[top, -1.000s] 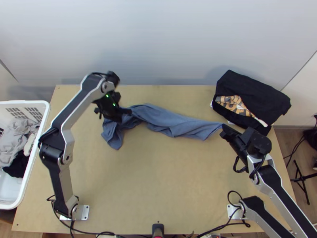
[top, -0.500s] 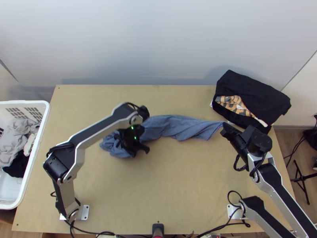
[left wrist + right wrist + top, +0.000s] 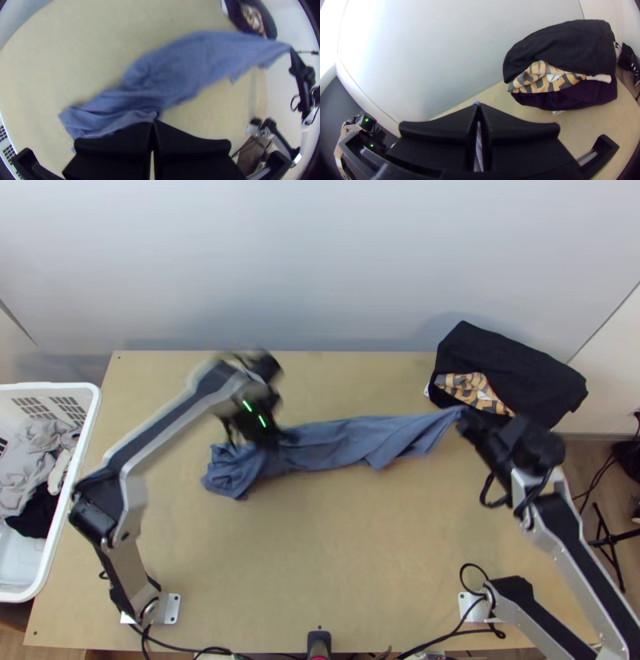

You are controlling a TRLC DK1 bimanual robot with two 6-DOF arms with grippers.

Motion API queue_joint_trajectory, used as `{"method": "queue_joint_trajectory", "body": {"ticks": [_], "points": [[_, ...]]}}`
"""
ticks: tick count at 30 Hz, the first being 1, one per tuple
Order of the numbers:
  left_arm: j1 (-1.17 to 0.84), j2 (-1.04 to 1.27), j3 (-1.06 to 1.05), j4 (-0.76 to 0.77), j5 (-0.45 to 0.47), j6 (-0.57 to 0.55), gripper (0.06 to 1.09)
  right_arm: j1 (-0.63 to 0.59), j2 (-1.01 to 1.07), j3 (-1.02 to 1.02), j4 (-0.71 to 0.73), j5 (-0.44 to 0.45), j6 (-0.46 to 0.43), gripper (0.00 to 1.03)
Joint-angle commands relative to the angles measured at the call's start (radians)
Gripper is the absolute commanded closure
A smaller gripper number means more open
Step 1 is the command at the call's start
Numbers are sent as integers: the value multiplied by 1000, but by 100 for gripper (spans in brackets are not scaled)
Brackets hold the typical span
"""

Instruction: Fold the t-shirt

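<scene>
The shirt (image 3: pixel 344 442) is blue-grey and unfolded (well rumpled, too), gathered into a long loose strip across the surface (image 3: pixel 320 564), nearer the far edge. The end towards the left edge is bunched; the other tapers to a narrow tip.

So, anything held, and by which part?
Right jaws, shut, hold the blue shirt by one outstretched tip; whether left jaws, also shut, grip it, I can't tell.
</scene>
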Motion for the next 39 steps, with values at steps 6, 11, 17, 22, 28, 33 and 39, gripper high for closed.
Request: {"method": "queue_joint_trajectory", "body": {"ticks": [6,11,17,22,28,33,39], "points": [[438,-65,435,230,-91,-124,105,-65,348,668,-384,-146,87,100],[500,-172,423,262,-178,-138,105,-40,516,1058,-760,-142,90,100],[570,-275,366,262,-187,-193,105,3,612,1366,-1003,-96,88,100],[610,-325,362,262,-187,-183,105,20,658,1580,-1100,-42,96,100],[619,-397,314,220,-186,-132,105,24,598,1598,-1155,-86,133,100],[490,-448,44,66,-167,-85,105,55,592,1514,-1330,-111,108,100],[300,-463,-321,7,-164,-104,105,18,584,1380,-1356,-109,57,100]]}}
